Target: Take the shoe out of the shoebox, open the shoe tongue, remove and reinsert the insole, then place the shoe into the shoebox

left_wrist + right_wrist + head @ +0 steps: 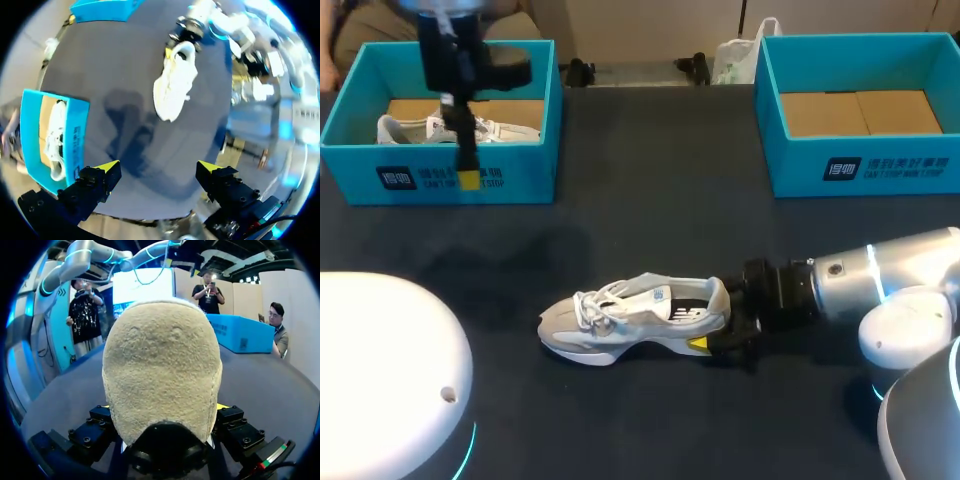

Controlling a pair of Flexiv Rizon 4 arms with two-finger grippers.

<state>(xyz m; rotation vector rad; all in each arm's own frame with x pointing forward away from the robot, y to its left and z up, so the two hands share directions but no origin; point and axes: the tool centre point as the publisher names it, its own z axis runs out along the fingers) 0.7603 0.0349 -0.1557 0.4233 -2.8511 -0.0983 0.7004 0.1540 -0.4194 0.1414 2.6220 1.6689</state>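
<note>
A grey-and-white shoe [630,318] lies on its sole in the middle of the dark table, toe to the left. My right gripper [710,322] comes in from the right with its fingers on both sides of the heel. In the right wrist view the beige heel [160,355] fills the space between the fingers of the right gripper [162,410]. My left gripper [468,165] hangs open above the front wall of the left blue shoebox [520,180]. In the left wrist view the left gripper [159,167] has nothing between its yellow tips, and the shoe [172,87] lies well ahead.
A second shoe [415,128] lies inside the left shoebox [77,125]. At the back right stands another blue shoebox [860,165] showing only its cardboard bottom. The white base of an arm [380,370] fills the near left corner.
</note>
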